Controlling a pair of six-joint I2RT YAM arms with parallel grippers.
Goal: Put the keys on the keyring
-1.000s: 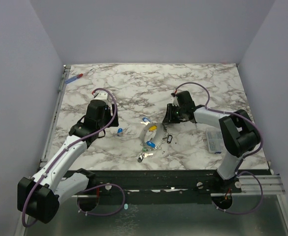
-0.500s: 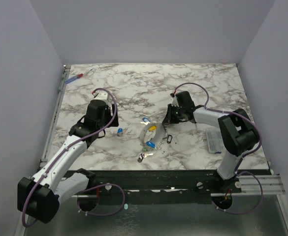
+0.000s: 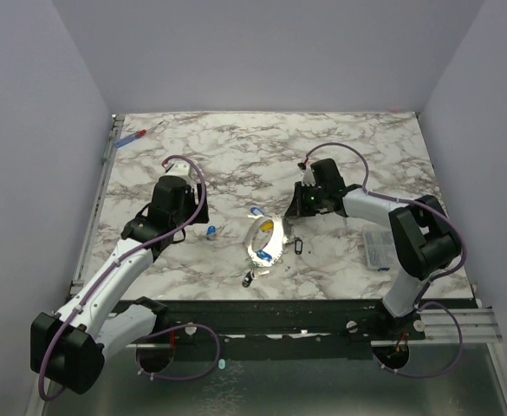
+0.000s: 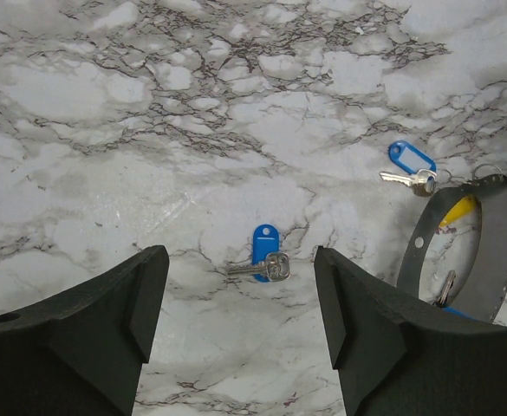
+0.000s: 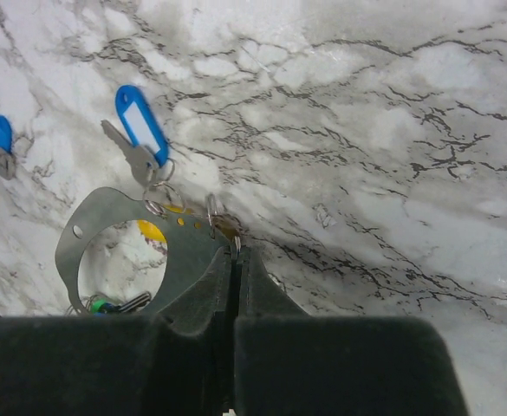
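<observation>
left gripper open over a blue-tagged key, right gripper clamped on the keyring
the key lies alone on the marble table below the empty, widely spread left fingers; further right, mid-table, the keyring's grey band is pinched between fully closed jaws, a yellow tag inside its loop.

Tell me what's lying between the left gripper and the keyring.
One blue-tagged key lies on the marble tabletop between the left gripper and the keyring, touching neither; the top view shows it.
</observation>
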